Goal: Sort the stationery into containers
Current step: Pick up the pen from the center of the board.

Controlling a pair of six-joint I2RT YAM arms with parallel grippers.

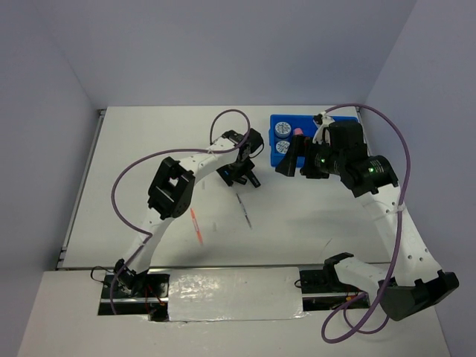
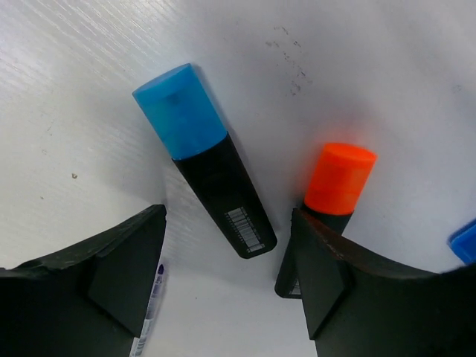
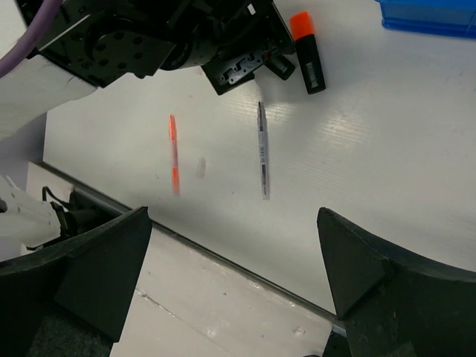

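Note:
Two short black highlighters lie on the white table in the left wrist view, one blue-capped (image 2: 201,156) and one orange-capped (image 2: 338,182). My left gripper (image 2: 227,279) (image 1: 242,175) is open and low over them. The blue-capped one's black end lies between the fingers without touching either; the orange-capped one sits just beyond the right finger (image 2: 327,275). The blue tray (image 1: 277,120) holds two tape discs (image 1: 282,130) and a pink cylinder (image 1: 297,132). My right gripper (image 1: 299,163) (image 3: 234,275) hovers open and empty at the tray's near side.
A thin grey pen (image 1: 244,210) (image 3: 262,149) (image 2: 152,305) and an orange pen (image 1: 196,225) (image 3: 173,152) lie on the table nearer the arm bases. The tray's corner (image 2: 465,242) shows at the right edge of the left wrist view. Purple cables loop over both arms.

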